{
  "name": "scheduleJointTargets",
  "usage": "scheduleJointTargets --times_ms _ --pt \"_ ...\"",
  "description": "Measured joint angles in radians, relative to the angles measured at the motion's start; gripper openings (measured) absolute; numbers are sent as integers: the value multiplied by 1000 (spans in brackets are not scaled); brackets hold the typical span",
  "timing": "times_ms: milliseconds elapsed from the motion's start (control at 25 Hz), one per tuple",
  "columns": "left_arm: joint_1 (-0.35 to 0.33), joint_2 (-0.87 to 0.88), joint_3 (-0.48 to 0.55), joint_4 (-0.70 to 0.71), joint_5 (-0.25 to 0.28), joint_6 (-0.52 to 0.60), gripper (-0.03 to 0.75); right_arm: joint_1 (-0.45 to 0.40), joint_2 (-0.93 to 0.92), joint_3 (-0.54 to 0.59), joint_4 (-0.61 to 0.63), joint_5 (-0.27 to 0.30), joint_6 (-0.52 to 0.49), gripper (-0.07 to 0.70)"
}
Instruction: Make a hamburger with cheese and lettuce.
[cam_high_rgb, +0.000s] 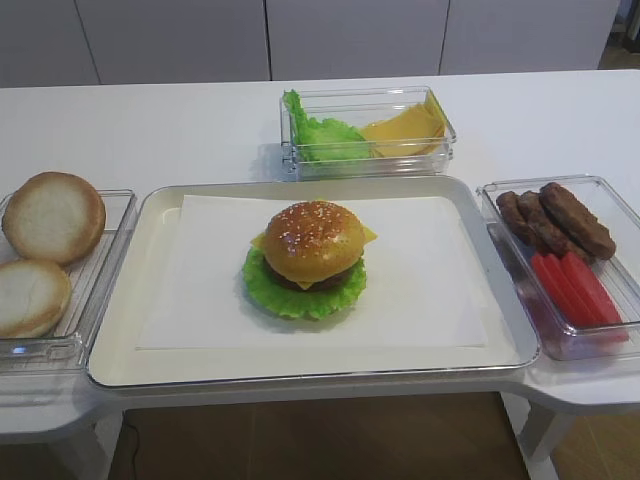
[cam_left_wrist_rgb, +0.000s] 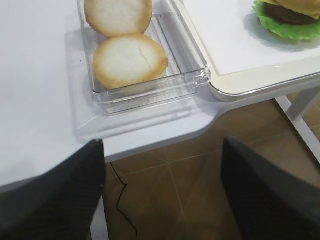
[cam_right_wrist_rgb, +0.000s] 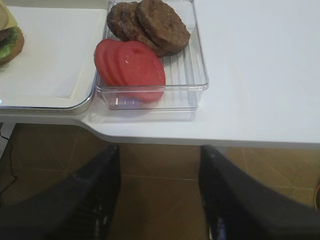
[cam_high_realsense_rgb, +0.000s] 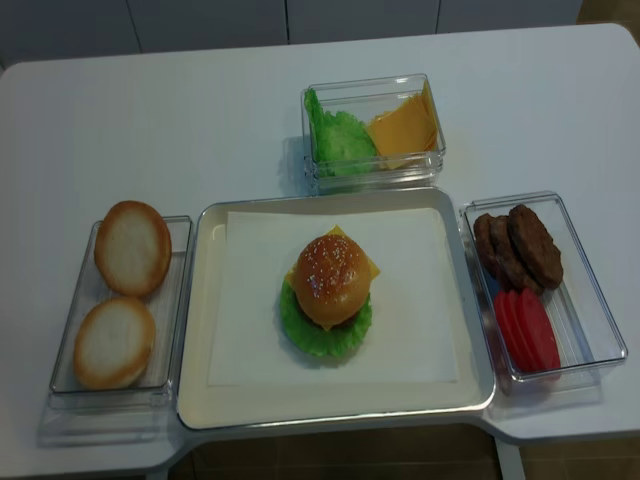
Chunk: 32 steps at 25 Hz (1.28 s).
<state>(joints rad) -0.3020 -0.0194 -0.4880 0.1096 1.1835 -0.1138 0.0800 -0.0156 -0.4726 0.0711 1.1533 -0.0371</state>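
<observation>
No writing is seen anywhere. One hamburger (cam_high_realsense_rgb: 329, 290) is stacked at frame centre on the tray (cam_high_realsense_rgb: 200, 330), cheese (cam_high_realsense_rgb: 372, 266) and lettuce (cam_high_realsense_rgb: 300, 335) showing beneath. Two bun halves (cam_high_realsense_rgb: 115, 342), three patties (cam_high_realsense_rgb: 530, 245) are counted. Only the wrist views show the left gripper (cam_left_wrist_rgb: 162, 200) and right gripper (cam_right_wrist_rgb: 159, 200), both spread apart, holding nothing.
</observation>
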Motion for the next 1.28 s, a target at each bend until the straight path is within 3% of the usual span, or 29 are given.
scheduleJointTargets --times_ms 280,880,1280 --pt "9 0 0 0 0 0 524 0 0 0 0 0 0 387" --pt "266 0 0 3 0 0 523 0 0 0 0 0 0 387" --pt "312 0 0 3 -2 0 523 0 0 0 0 0 0 387"
